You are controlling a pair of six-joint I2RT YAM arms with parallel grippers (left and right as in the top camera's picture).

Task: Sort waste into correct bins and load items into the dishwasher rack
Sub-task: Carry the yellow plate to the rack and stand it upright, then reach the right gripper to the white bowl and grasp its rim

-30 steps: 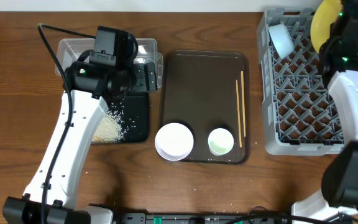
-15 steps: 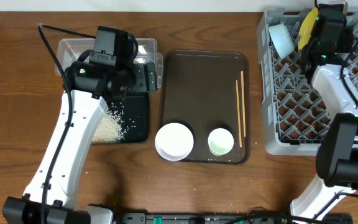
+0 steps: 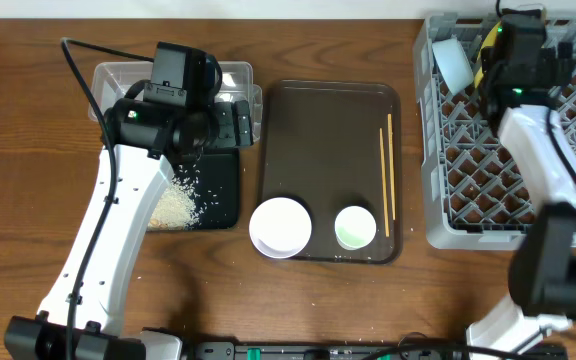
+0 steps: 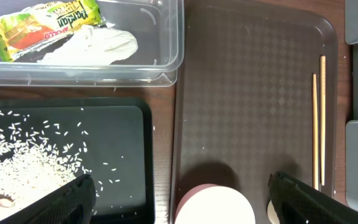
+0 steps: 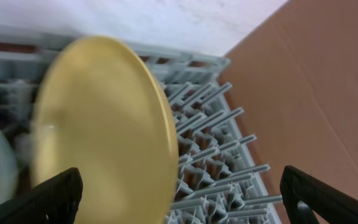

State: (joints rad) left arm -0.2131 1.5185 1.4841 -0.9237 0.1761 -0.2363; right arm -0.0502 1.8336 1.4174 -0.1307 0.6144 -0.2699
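Note:
The yellow plate point(image 5: 104, 124) stands on edge among the tines of the grey dishwasher rack point(image 3: 438, 200), next to the light blue bowl point(image 3: 455, 62). My right gripper point(image 5: 179, 205) is open just behind the plate, its jaws wide apart and off it. My left gripper point(image 3: 238, 122) hangs open and empty over the gap between the clear tub point(image 4: 166, 62) and the black tray point(image 4: 129, 162). The tub holds the wrapper point(image 4: 42, 25) and white paper point(image 4: 98, 45). Rice point(image 4: 17, 168) lies in the black tray. The white bowl point(image 3: 281, 227), white cup point(image 3: 355, 227) and chopsticks point(image 3: 386, 180) sit on the brown tray.
The brown serving tray point(image 3: 318, 130) lies between the bins and the rack. A few rice grains are scattered on the wood beside the black tray. The right arm point(image 3: 548, 160) stretches across the rack's right half.
My right gripper has opened and let go of the yellow plate, which has tipped up onto its edge in the rack. The left arm has not moved.

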